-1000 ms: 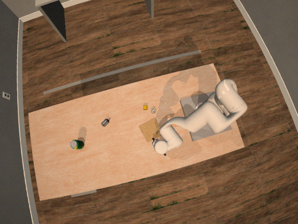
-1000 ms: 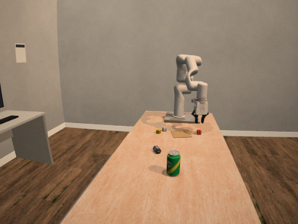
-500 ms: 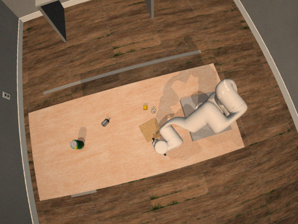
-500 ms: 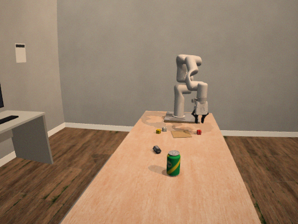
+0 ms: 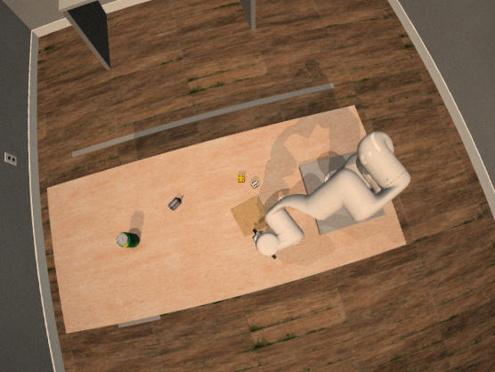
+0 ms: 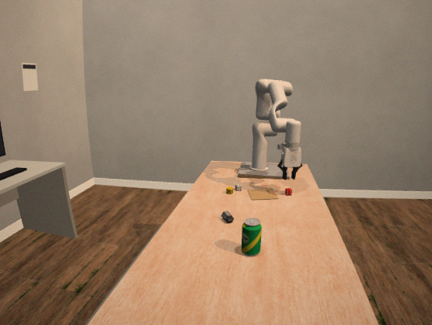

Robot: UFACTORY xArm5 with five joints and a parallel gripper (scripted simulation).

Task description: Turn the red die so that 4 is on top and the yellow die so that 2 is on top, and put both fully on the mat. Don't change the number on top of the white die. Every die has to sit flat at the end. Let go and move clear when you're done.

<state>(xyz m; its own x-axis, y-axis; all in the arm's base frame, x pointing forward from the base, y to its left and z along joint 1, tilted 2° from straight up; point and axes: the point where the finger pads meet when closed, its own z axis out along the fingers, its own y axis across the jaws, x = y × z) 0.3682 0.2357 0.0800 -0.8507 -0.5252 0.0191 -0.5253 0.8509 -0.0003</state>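
Hovering w/ fingers half-spread & holding nothing, gripper [image 6: 290, 176] sits above red die [image 6: 288, 191]; die's just off mat [image 6: 263, 194].

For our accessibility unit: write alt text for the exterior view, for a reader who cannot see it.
A white robot arm holds its open gripper above a red die on a long wooden table. Yellow and white dice sit left of a brown mat; a green can stands nearer.

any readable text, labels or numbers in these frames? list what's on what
No readable words.
Green can: yellow stripe, any lettering too blurred.
Wall sign: dark strip on top, illegible.
Yellow die, white die, red die: pips only, too small to count.
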